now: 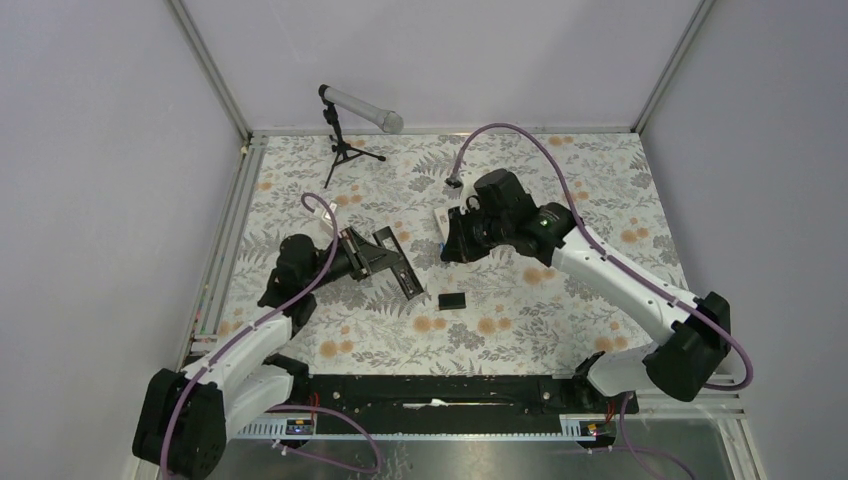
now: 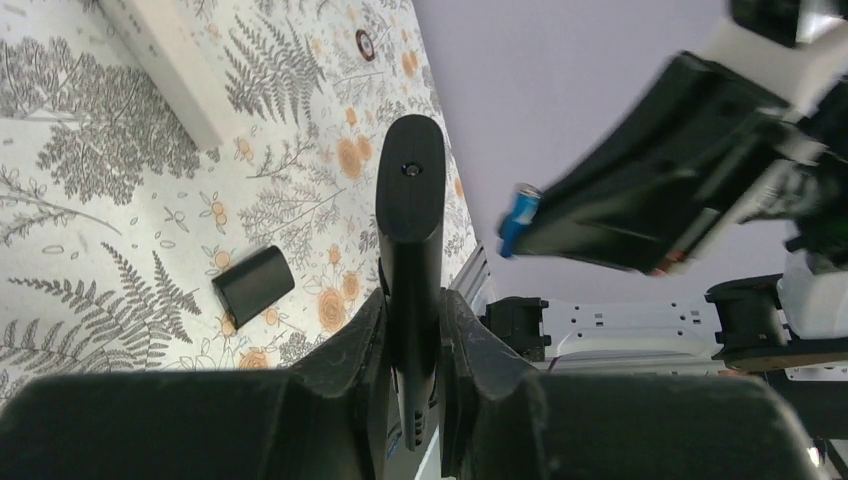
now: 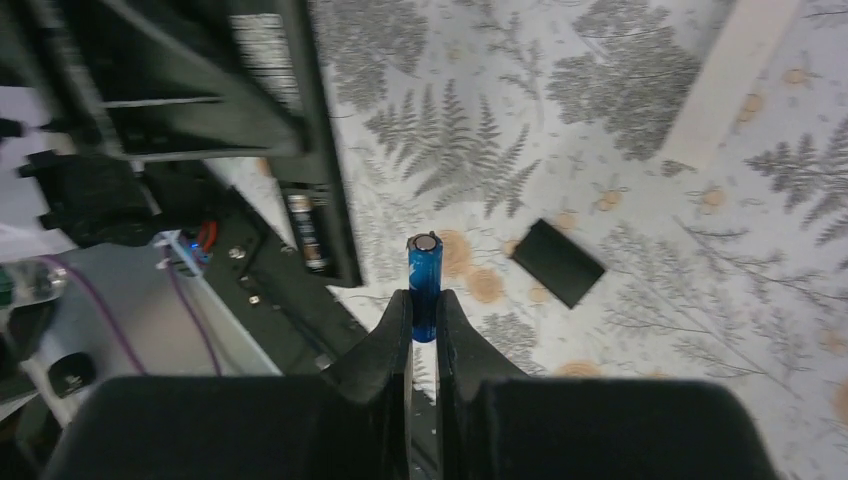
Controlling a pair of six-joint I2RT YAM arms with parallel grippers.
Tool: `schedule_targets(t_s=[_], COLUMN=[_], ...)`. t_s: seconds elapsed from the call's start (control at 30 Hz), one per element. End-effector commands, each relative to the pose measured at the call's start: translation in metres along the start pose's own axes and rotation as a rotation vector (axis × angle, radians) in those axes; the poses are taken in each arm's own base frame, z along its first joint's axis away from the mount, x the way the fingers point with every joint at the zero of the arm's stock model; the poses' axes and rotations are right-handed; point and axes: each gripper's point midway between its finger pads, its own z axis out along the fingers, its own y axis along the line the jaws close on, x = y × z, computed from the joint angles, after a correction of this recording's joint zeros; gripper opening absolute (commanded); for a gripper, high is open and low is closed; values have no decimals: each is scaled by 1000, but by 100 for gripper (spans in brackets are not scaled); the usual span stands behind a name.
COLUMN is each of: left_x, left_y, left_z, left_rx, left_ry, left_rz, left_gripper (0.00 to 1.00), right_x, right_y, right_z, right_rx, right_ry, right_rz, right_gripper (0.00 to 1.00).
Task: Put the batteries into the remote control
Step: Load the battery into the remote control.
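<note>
Left gripper [image 2: 412,325] clamps the remote control [image 2: 410,200] aloft, open compartment [image 3: 305,232] exposed — so the right gripper [image 3: 424,312], pinching a blue battery [image 3: 424,268], can seat it (cover [image 1: 452,300] lies detached).

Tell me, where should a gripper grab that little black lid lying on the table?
Probably from straight above, pinching the black lid across its narrower width, by the two long edges: it lies flat and thin on the table.

Blue battery [image 3: 424,275] base hidden between jaws
</note>
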Motion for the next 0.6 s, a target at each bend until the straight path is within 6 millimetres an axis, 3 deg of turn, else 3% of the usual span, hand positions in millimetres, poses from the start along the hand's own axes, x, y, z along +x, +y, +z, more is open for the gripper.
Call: schedule_targets(t_s=[0.0, 0.3, 0.57], left_x=[-8, -1, 2], left_y=[-13, -2, 1], left_z=[7, 14, 12], left_rx=[67, 32, 37], left_ry=[-60, -74, -79], left_rz=[29, -41, -79], left_gripper=[0, 0, 0], right_x=[-4, 10, 11], right_y=[50, 77, 76], right_z=[-10, 4, 19], right_rx=[-128, -80, 18], right_ry=[-9, 72, 93], right_rz=[96, 55, 8], right_gripper=[7, 7, 6])
